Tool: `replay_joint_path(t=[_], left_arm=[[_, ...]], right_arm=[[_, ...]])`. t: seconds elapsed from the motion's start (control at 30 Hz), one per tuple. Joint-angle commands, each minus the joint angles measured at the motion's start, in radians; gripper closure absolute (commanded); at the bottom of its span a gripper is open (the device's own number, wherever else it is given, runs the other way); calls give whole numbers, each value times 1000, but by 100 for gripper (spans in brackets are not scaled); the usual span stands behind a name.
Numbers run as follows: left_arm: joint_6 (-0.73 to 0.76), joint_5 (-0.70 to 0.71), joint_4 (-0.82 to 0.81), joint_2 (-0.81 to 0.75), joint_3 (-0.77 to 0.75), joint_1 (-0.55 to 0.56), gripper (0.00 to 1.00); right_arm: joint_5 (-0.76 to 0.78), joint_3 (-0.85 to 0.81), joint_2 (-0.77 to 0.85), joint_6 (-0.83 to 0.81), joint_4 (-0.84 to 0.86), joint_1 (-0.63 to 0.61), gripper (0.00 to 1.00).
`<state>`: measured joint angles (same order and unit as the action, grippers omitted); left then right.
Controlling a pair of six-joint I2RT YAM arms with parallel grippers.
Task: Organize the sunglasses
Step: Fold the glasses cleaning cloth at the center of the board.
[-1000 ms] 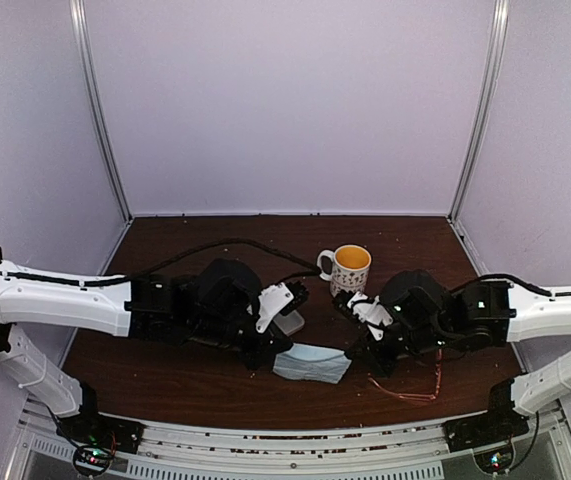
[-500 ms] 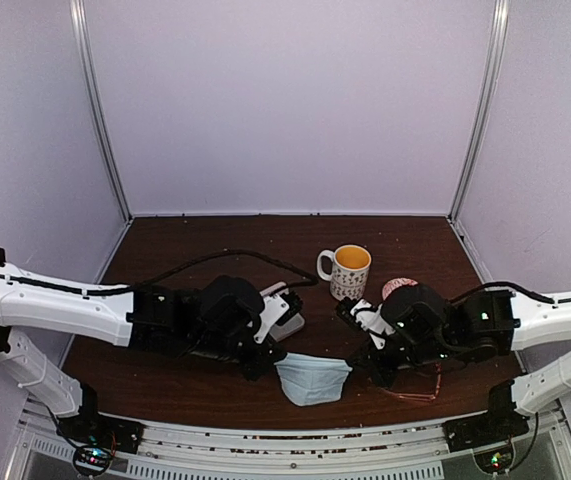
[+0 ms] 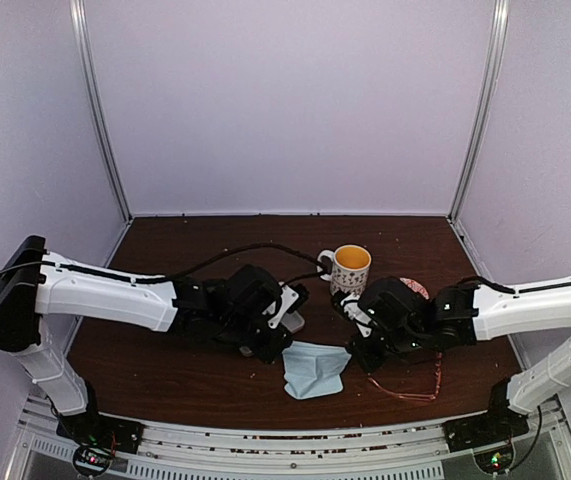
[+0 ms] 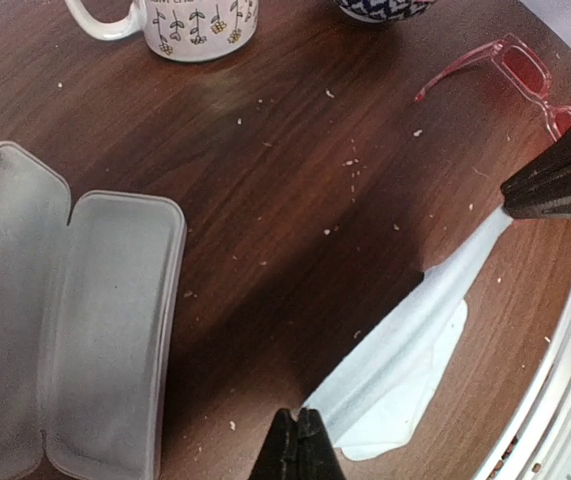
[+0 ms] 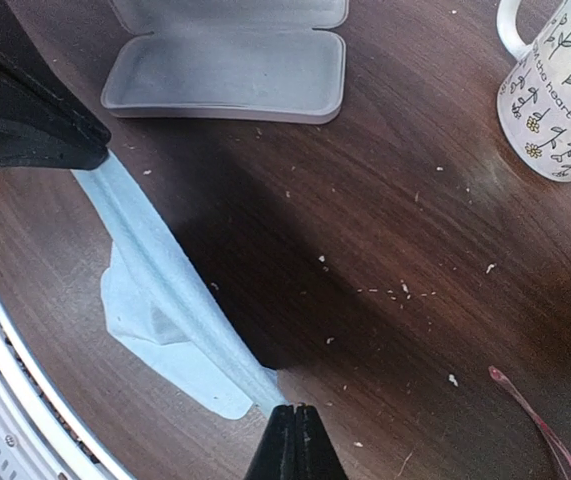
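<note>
1. On dark wood table (image 3: 180, 385), front centre, 2 robot arms hold a light blue cloth (image 3: 313, 368) betw. them, pulled into a taut band just above the wood.
2. Left gripper (image 4: 298, 442): jaws fully closed, pinching one end of cloth. Right gripper (image 5: 293, 437): jaws fully closed too, pinching the opposite end.
3. Sunglasses (image 4: 523, 70) lie flat on table at front right, near right gripper but touched by neither claw. Temples look unfolded; lenses pink-tinted, near clear. From above they show only as a thin pink outline.
4. Open case (image 4: 65, 320), grey lining up, nothing inside, sits just beside left gripper. Mug (image 3: 350, 268) stands further back, betw. the arms.
5. Handling, as a guess: glasses look v. light, thin-framed & easily bent. Lenses prob. smear or scratch, and the smooth frame may slip. Best hold is likely at the bridge or where a temple meets the front, w/ gentle squeeze, not on lenses or mid-temple. They lie flat, so fingers need to come in low, close to the wood.
6. Both claws are busy w/ cloth, so one must let go before any pick.
</note>
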<state>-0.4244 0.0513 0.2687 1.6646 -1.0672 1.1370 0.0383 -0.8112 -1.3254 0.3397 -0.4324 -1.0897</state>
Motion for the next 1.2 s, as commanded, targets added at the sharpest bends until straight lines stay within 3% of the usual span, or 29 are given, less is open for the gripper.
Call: replay_joint_path(t=[0.0,0.37,0.77,1.17], left_arm=[[35,17,4,42,-37,-30,100],[5,-48,46,-55,-24,-25,100],[-107,50,118,-190,36,128,100],[-186,126,189,-283,49,233,100]], right_arm=[[60,-24,-42,-37,-20,38,100],[-24,-18,23,-73,-11,24,100],[20,23,156,54,-63,-175,100],[98,13,177,186,-102,-334,100]])
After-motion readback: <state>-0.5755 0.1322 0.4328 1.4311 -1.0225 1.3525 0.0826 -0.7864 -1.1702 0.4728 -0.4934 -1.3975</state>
